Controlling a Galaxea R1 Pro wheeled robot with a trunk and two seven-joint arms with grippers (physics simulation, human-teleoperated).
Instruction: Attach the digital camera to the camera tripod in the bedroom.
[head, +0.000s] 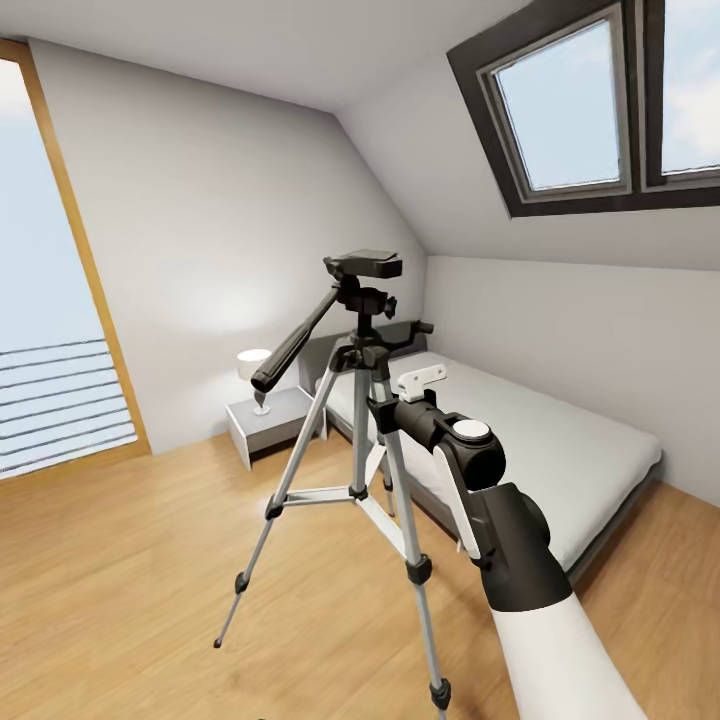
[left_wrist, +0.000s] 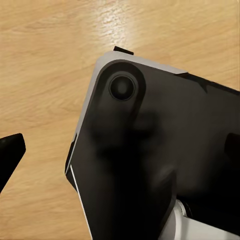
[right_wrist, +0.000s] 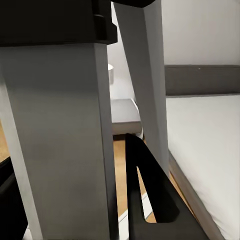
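Tripod legs dominate the head view: the camera tripod (head: 362, 440) stands on the wood floor (head: 130, 580) at the middle of the frame, three silver legs spread, black feet down, its black pan head (head: 364, 266) bare on top and the long handle (head: 293, 345) slanting down toward eight o'clock. The right arm (head: 500, 520) comes in from five o'clock and reaches up to the tripod's upper legs; its right gripper (head: 385, 405) sits against them, partly hidden, so I cannot tell how its jaws stand. Behind, at three o'clock, lies the white bed (head: 560, 440); at nine o'clock of the tripod stand a grey nightstand (head: 265, 420) with a small white lamp (head: 252, 365). A skylight (head: 565, 105) is set in the sloped ceiling at one o'clock.

Left wrist view: a dark rounded robot part (left_wrist: 150, 160) with a round boss hangs over the wood floor, and one black fingertip (left_wrist: 10, 152) of the left gripper shows at nine o'clock; whether those jaws are open cannot be told.

Right wrist view: two silver tripod legs rise very close, with a black finger (right_wrist: 147, 195) of the right gripper low between them, just beside the nearer leg. The bed lies beyond at three o'clock, the nightstand between the legs. The digital camera is nowhere to be made out.
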